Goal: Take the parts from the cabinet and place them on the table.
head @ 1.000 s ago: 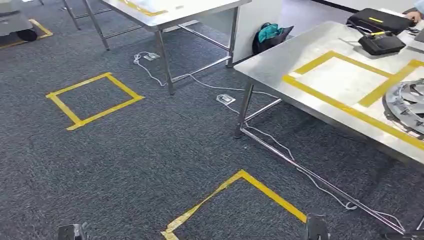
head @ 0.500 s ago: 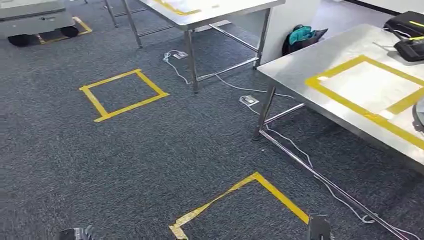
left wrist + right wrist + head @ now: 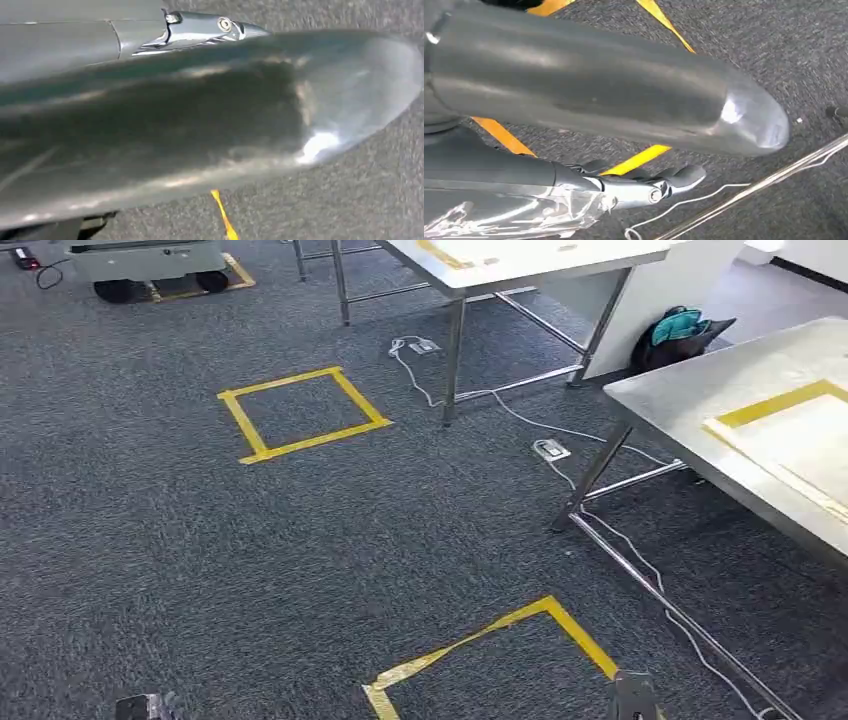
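Note:
The steel table [image 3: 690, 390] stands at the right of the head view, with a yellow taped frame [image 3: 775, 408] on its top. My left hand [image 3: 210, 130] hangs over the carpet with nothing in it; its thick grey thumb lies close to the camera and a finger [image 3: 210, 27] runs straight beside it. My right hand [image 3: 634, 185] also hangs empty above the floor, its dark fingers [image 3: 674, 177] stretched out below the thumb.
Two yellow tape squares mark the carpet, one far [image 3: 300, 412] and one near [image 3: 490, 650]. A second steel table [image 3: 520, 255] stands at the back, a grey wheeled cart [image 3: 150, 260] at the far left. A white cable [image 3: 480, 405] and a bag [image 3: 680, 332] lie between the tables.
The camera has turned left, so the whole scene has slid to the right. The round part and black cases on the right table have left the picture; the grey cart has come further into view.

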Tool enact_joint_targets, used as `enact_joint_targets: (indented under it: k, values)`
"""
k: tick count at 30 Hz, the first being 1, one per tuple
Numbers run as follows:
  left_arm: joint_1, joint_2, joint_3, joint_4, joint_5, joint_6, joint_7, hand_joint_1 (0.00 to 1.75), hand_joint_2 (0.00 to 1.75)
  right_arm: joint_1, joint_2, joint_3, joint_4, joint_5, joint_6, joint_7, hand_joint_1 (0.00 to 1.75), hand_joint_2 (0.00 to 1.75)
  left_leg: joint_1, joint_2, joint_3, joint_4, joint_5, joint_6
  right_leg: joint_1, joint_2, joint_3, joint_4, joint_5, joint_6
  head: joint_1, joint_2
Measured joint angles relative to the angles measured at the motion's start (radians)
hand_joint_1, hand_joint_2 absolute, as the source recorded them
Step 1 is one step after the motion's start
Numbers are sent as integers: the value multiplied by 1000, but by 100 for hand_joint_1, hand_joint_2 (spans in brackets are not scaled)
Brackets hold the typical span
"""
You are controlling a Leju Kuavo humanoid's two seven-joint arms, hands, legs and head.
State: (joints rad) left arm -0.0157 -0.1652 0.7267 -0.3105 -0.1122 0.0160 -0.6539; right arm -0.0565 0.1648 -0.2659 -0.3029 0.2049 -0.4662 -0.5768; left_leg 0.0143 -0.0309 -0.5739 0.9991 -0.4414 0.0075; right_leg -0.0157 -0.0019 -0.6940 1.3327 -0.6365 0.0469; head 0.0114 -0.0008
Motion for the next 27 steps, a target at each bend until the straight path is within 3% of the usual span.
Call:
enact_joint_targets:
  k: [1,3,4,5,6,8,9,10,11,12,14,15,16,18,19,20,21,24,25,26,27]
  values:
    - [0,0,3,0,-1,0,0,0,0,1,0,-2,0,0,0,0,0,0,-2,-10,1,0,0,0,3,1,13,-36,33,-6,0,0]
    - [-2,-1,8,0,-9,0,0,0,0,0,0,-3,0,2,0,-2,0,0,-3,-32,5,0,0,0,6,18,87,-203,127,-20,0,0]
    - [-3,-3,9,0,-14,0,0,0,0,0,0,-5,0,4,0,-3,0,0,-3,-41,5,0,0,-1,5,54,126,-286,161,-25,0,0]
    - [-5,-3,11,0,-17,0,0,0,0,0,0,-8,0,5,0,-3,0,0,-10,-49,2,5,-2,-6,6,75,134,-311,155,-22,-1,0]
    - [-4,-4,15,0,-24,0,0,0,0,-2,0,-12,0,8,0,-4,0,0,-7,-55,-1,4,0,-12,7,57,137,-313,159,-15,-1,0]
    - [-1,-5,21,0,-35,0,-1,0,0,-2,0,-14,0,14,0,-4,0,0,1,-65,-6,-1,7,-25,14,50,137,-307,161,-18,0,0]
    - [-1,-5,25,0,-37,0,-1,0,0,-2,2,-15,0,15,0,-4,0,0,1,-73,-6,-2,8,-33,12,43,139,-314,166,-26,-2,0]
    - [-1,-5,29,0,-38,1,-1,0,0,-3,2,-17,0,18,0,-4,0,0,1,-47,-8,8,-3,-34,8,30,145,-325,172,-33,-1,0]
    - [-3,-5,33,0,-43,1,-2,0,0,-4,2,-20,-1,20,0,-5,0,0,-3,-8,-28,46,-33,-38,9,24,146,-328,173,-39,-7,0]
    - [-6,-5,35,0,-45,1,-2,0,0,-3,2,-21,-1,22,1,-5,0,0,-4,7,-65,123,-76,-41,10,11,145,-328,174,-41,-8,0]
    - [-9,-6,41,0,-60,0,-2,0,0,1,2,-26,-1,29,5,-5,0,0,-4,15,-142,277,-138,-45,14,-13,143,-327,172,-44,-8,0]
    - [-8,-7,44,0,-67,-1,-2,0,0,2,2,-28,-1,31,5,-5,0,0,-4,15,-155,304,-137,-46,14,-24,142,-327,171,-45,-8,0]
    - [-7,-8,47,0,-70,-2,-2,0,0,1,2,-30,-1,34,5,-5,0,0,-4,16,-144,284,-113,-45,14,-33,143,-327,171,-45,-8,0]
    - [-8,-7,56,0,-86,-3,-5,0,0,-2,2,-37,-1,39,6,-6,0,0,-4,29,-64,134,-29,-42,14,-54,145,-327,170,-43,-8,0]
    - [-9,-7,60,0,-93,-5,-5,0,0,-3,3,-38,-1,43,6,-6,0,0,-6,63,-13,46,2,-39,14,-61,148,-326,168,-39,-8,0]
    - [-13,-7,62,0,-99,-6,-5,0,0,-3,3,-40,-1,45,6,-6,0,0,-15,103,12,-6,-3,-39,24,-68,147,-320,162,-32,-9,0]
    - [-18,-7,64,0,-102,-6,-5,0,0,-3,3,-42,-1,47,5,-7,0,0,-13,84,8,-7,0,-24,25,-77,145,-318,160,-28,-6,0]
    - [-13,-8,69,0,-108,-6,-5,0,0,-7,4,-45,-1,49,3,-8,0,0,-17,59,4,-11,2,-10,23,-102,155,-325,159,-17,-6,0]
    - [-12,-8,72,0,-109,-6,-5,0,0,-8,4,-46,-1,52,3,-8,0,0,-9,50,6,-15,7,-2,19,-90,145,-318,150,-10,-5,0]
    - [-13,-6,75,0,-109,-6,-5,0,0,-9,4,-47,-1,54,2,-9,0,0,-7,44,5,-15,8,3,18,-46,132,-276,117,-4,1,0]
    - [-15,-6,76,0,-114,-6,-5,0,0,-9,4,-48,-1,56,2,-9,0,0,-7,35,4,-15,9,6,15,-20,102,-206,77,-1,3,0]
